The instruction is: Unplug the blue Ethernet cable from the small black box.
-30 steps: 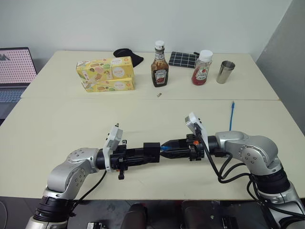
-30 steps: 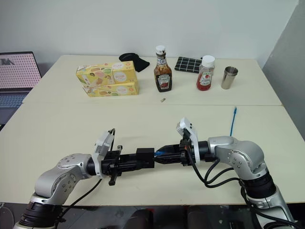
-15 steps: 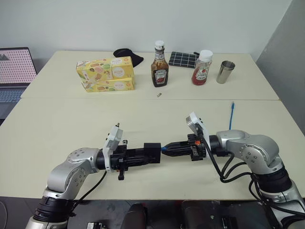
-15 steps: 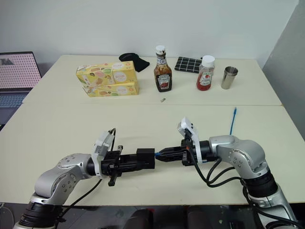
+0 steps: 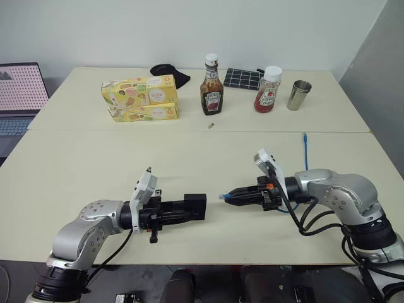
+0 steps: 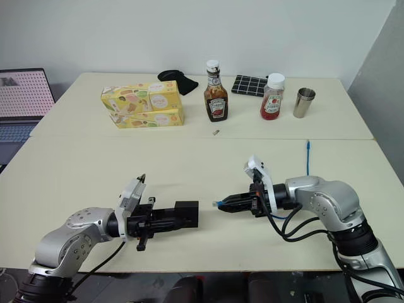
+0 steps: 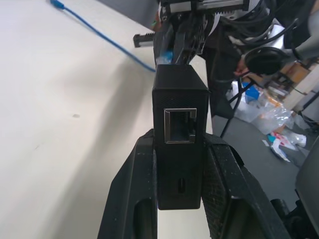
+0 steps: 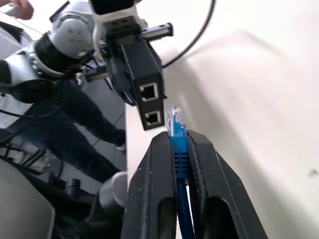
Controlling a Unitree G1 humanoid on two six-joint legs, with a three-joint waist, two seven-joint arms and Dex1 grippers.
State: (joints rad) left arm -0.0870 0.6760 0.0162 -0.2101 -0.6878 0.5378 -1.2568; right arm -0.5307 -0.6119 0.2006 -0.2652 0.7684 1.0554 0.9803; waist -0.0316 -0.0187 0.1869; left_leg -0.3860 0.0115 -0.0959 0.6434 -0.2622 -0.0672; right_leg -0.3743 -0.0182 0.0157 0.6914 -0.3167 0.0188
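We see the blue Ethernet cable (image 5: 305,151) partly hidden behind our right arm. Our left gripper (image 5: 183,208) clamps the small black box (image 5: 194,206); our right gripper (image 5: 230,196) pinches the cable's plug. Previously joined, plug and box now sit apart, near table edge.

The blue Ethernet cable (image 8: 177,149) has come out of the small black box (image 5: 194,206): its plug, earlier seated in the port, now hangs clear across a gap. The right hand (image 5: 231,196) and left hand (image 5: 183,210) have drawn apart.
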